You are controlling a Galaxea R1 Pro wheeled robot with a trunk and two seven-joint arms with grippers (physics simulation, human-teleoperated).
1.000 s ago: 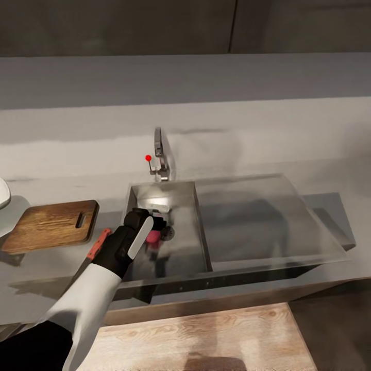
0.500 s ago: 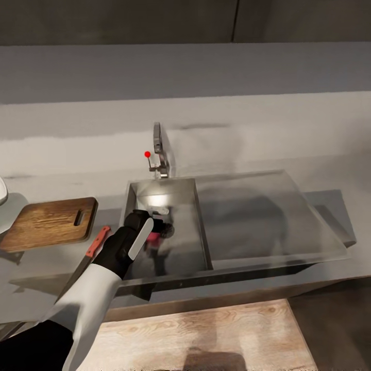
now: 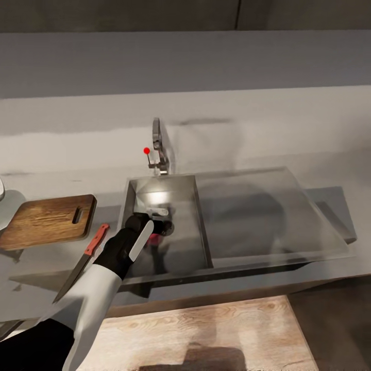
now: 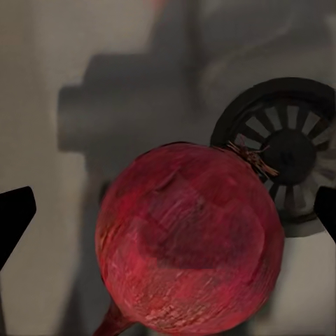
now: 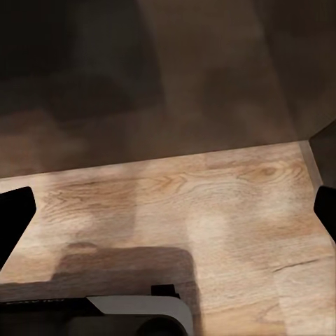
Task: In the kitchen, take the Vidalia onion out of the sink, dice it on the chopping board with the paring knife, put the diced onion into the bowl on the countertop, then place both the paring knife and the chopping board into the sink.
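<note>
The Vidalia onion (image 4: 189, 238), a small pinkish-red round ball with papery skin, is lying in the rectangular grey steel sink (image 3: 191, 226), just beside its round black drain (image 4: 283, 150). I am holding my left gripper (image 3: 154, 226) down inside the basin, its two black fingers (image 4: 14, 217) spread wide to either side of the onion and not touching it. My right gripper (image 5: 168, 210) is hanging spread too, grasping nothing, over the light wooden floor (image 5: 210, 203). On the glossy grey countertop (image 3: 247, 129), the dark brown rectangular wooden chopping board (image 3: 49, 220) with its oval slot is lying to the left of the sink, and the slim paring knife (image 3: 82, 262) with the reddish-brown handle is lying between board and basin. An angular chrome faucet (image 3: 158, 147) with a red knob is standing behind the basin.
</note>
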